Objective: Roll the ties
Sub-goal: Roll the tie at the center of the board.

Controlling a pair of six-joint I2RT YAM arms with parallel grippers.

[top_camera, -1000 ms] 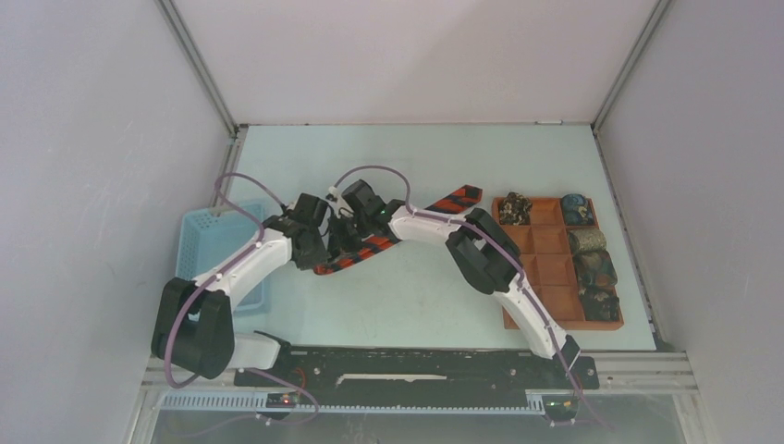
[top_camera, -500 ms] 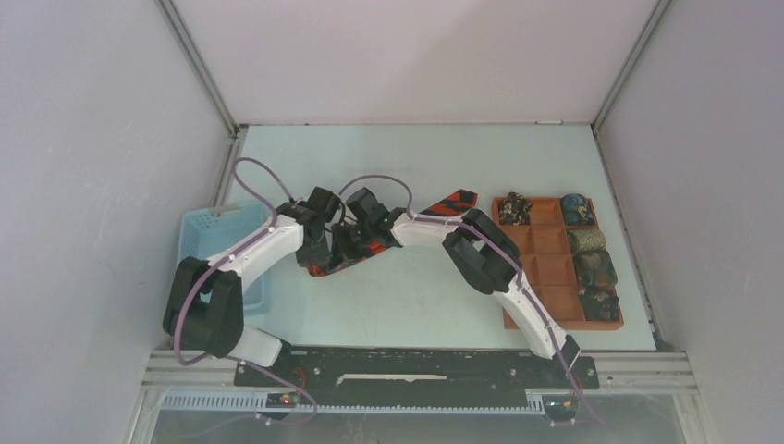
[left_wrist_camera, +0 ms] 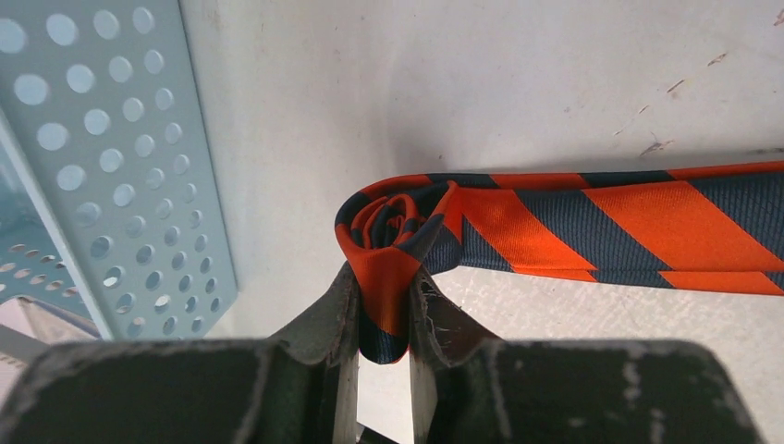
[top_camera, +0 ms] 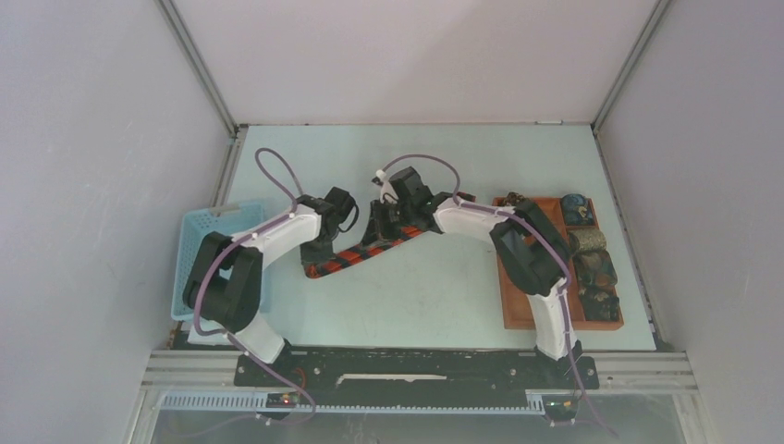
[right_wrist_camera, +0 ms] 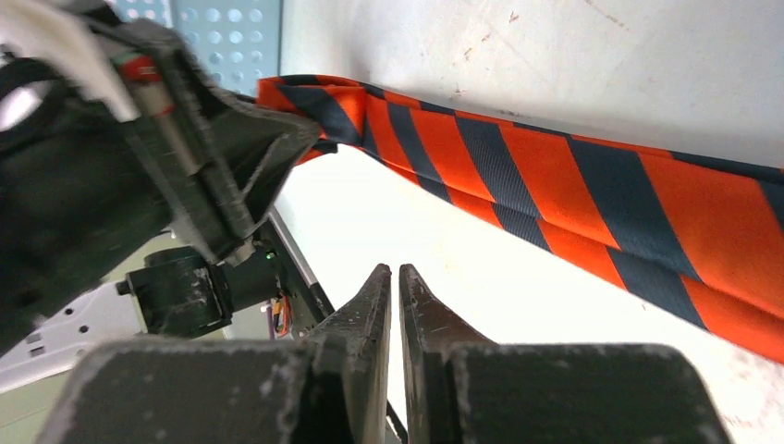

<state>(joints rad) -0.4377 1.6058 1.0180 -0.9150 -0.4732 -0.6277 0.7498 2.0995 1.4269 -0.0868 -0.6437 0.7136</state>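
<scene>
Left gripper (left_wrist_camera: pixel 382 310) jaws clenched on the coiled end of the long orange-and-dark striped fabric tie (left_wrist_camera: pixel 592 227), which lies stretched across the counter (left_wrist_camera: pixel 518 83). Right gripper (right_wrist_camera: pixel 389 282) jaws pressed together, empty. Risk: the unsupported coil may slacken and unwind.

Lab robot cell, not a home or shop. Bare grey panel walls (top_camera: pixel 92 185) on aluminium extrusion posts (top_camera: pixel 198 65) box in a pale worktop (top_camera: pixel 416 287). Left arm (top_camera: pixel 277 236) and right arm (top_camera: pixel 471 215) are bolted to a black base plate (top_camera: pixel 481 365) at the bottom of frame. Slotted cable duct (top_camera: pixel 388 404) runs below it, and purple cables (top_camera: pixel 267 150) loop exposed.
</scene>
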